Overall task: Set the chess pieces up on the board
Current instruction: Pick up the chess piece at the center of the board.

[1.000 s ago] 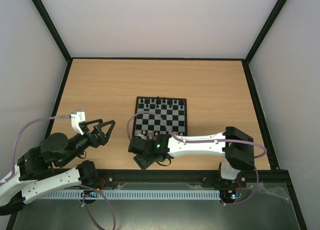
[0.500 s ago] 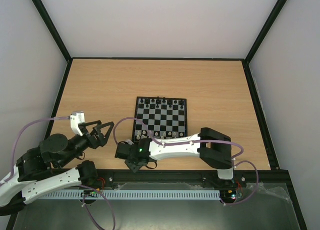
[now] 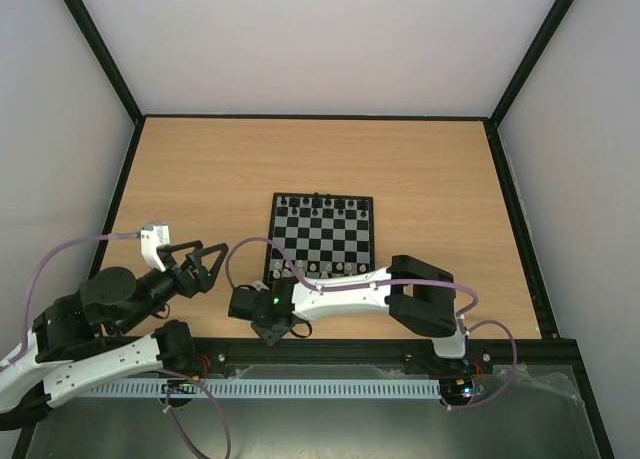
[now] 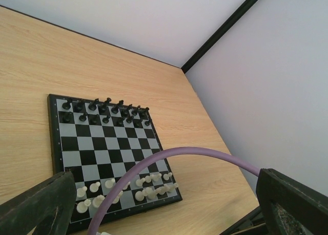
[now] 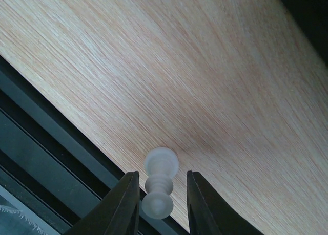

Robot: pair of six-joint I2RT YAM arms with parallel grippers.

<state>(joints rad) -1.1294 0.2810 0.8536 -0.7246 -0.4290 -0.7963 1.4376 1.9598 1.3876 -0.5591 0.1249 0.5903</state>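
The board point(image 3: 322, 241) lies mid-table, and it also shows in the left wrist view point(image 4: 66, 143). White chess pieces point(image 3: 320, 269) crowd its near rows, some leaning together point(image 4: 146, 186). Black pieces point(image 3: 320, 204) fill the far rows. My right gripper point(image 3: 268, 327) is down at the table's front edge, left of the board's near corner. In the right wrist view its jaws point(image 5: 162, 176) stand open on either side of one white piece point(image 5: 160, 190) that stands on the wood, with a small gap each side. My left gripper point(image 3: 205, 259) is open and empty, left of the board.
The black front rail of the table point(image 5: 61, 143) runs just in front of the lone white piece. A purple cable point(image 4: 179, 154) arcs across the left wrist view in front of the board. Black frame posts point(image 3: 100, 54) and white walls bound the table.
My right arm has swung left from the board's near edge to the table's front edge; it has barely moved in the last half second. My left gripper has barely moved.
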